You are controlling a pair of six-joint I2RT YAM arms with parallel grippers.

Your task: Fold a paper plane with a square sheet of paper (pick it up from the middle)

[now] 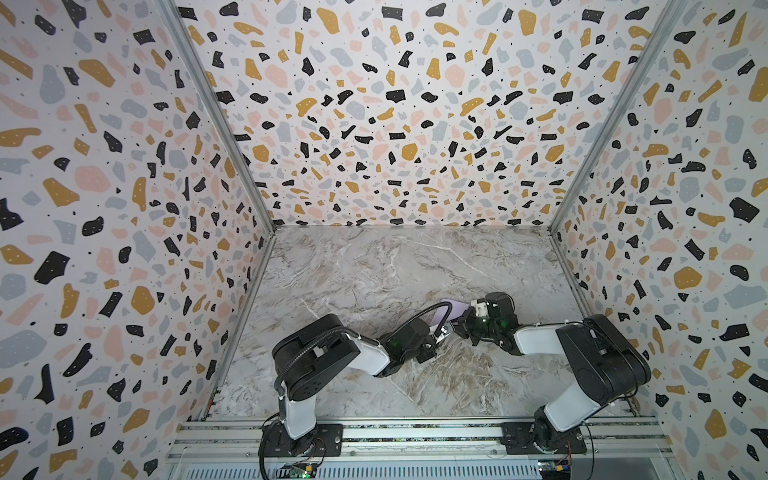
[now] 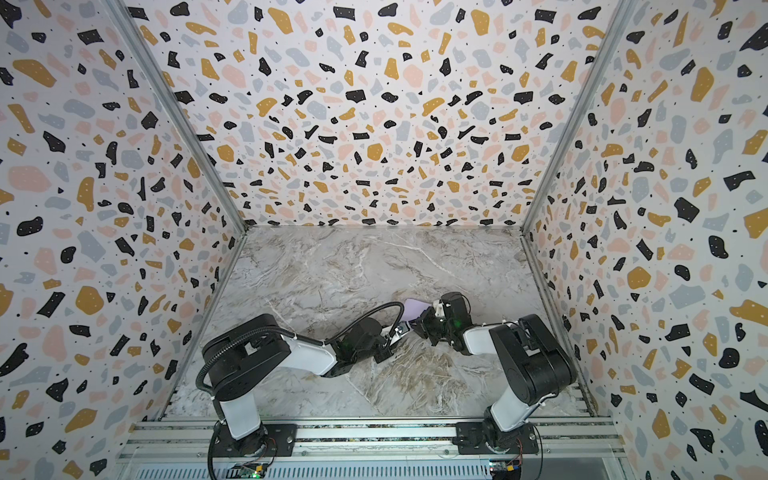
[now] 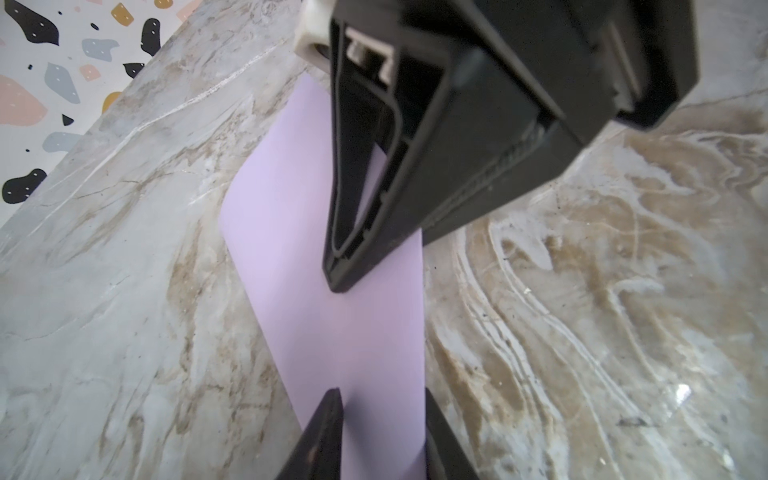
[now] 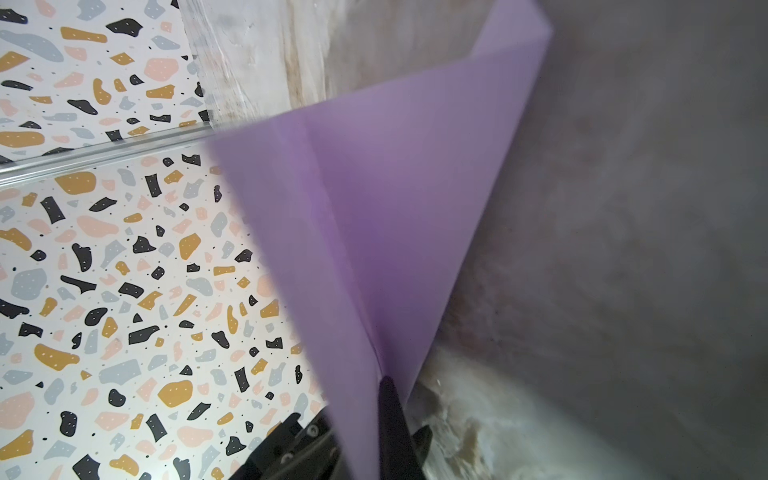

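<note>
The lilac sheet of paper [image 1: 454, 308] [image 2: 415, 309] is folded and held off the marble between the two arms in both top views. My right gripper [image 1: 459, 325] [image 2: 420, 326] is shut on it. In the right wrist view the creased paper [image 4: 395, 208] fans out from the right gripper [image 4: 380, 386], and one dark finger [image 4: 390, 415] shows beside it. In the left wrist view the paper [image 3: 291, 232] runs as a strip from the pinching right gripper [image 3: 338, 282] down between my left gripper's [image 3: 382, 399] jaws, which stand apart around it. The left gripper [image 1: 443, 331] [image 2: 401, 330] sits just beside the right one.
The grey-and-tan marble tabletop [image 1: 374, 270] is boxed in by terrazzo-patterned walls on the left [image 1: 124, 249], back [image 1: 415, 124] and right [image 1: 685, 249]. An aluminium rail [image 1: 415, 432] carries both arm bases along the front edge.
</note>
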